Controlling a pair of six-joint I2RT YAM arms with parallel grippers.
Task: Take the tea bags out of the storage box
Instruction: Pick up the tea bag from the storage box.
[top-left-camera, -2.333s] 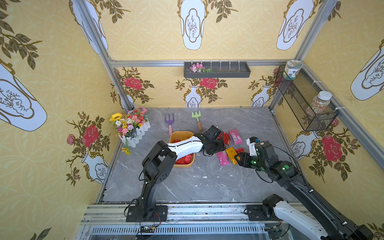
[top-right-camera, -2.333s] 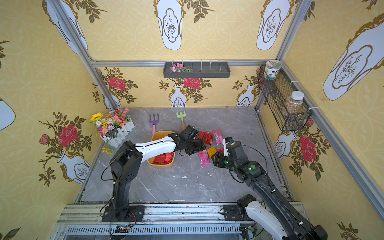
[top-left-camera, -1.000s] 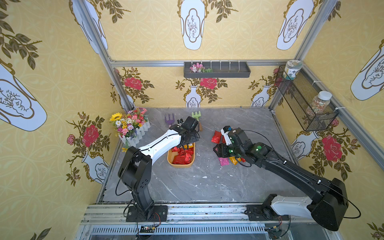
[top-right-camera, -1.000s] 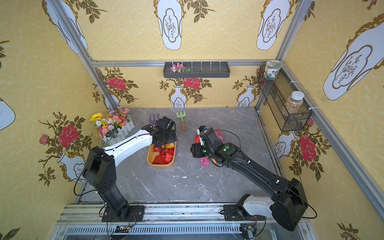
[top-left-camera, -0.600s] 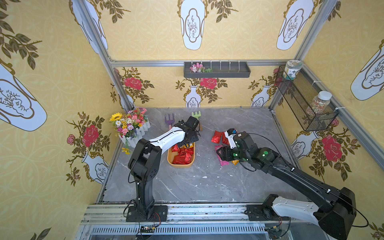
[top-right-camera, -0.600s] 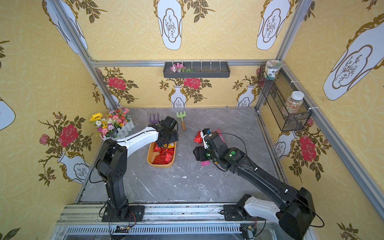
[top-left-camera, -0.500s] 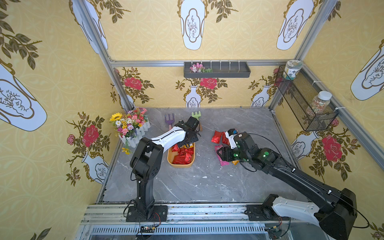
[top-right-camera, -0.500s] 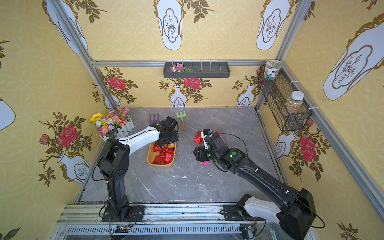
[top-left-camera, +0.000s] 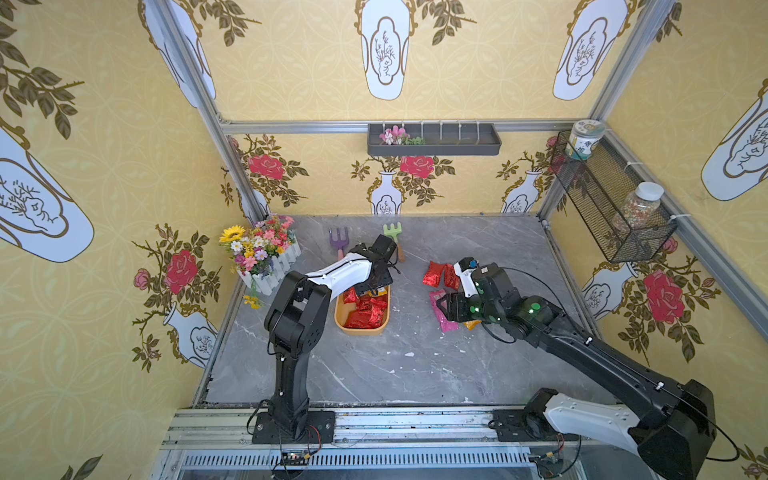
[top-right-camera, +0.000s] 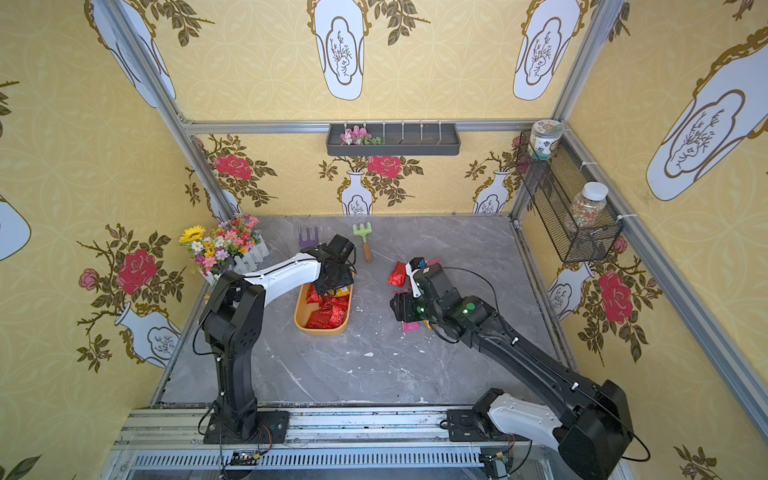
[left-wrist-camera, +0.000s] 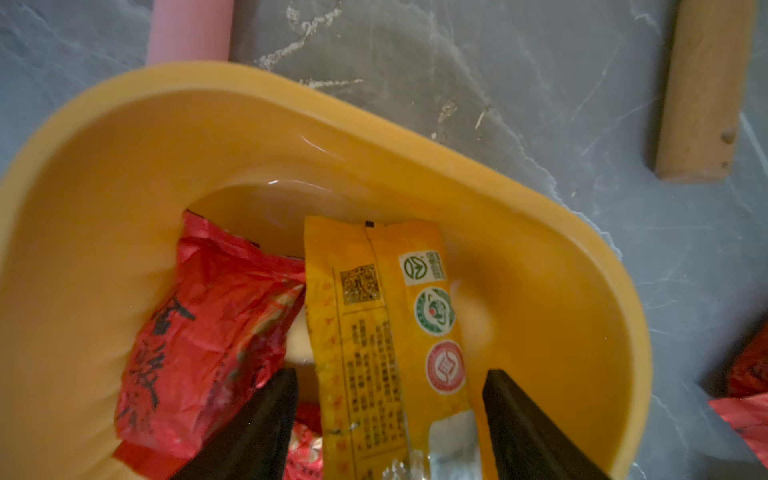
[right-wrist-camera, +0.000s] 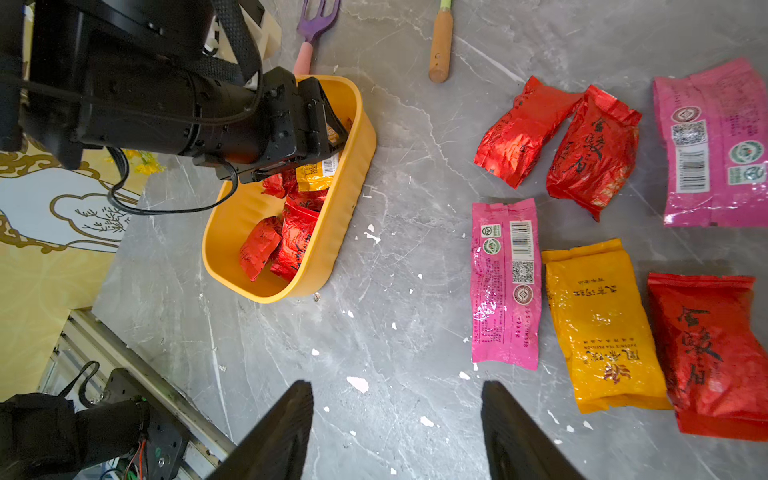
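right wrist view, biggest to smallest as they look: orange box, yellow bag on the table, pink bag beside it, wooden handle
1. storage box
2. yellow tea bag
3. pink tea bag, about as long but narrower
4. wooden handle

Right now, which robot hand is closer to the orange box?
Left. The left gripper is inside the storage box, its jaws either side of a yellow tea bag. The right gripper hangs over bare table beside the taken-out tea bags, apart from the box.
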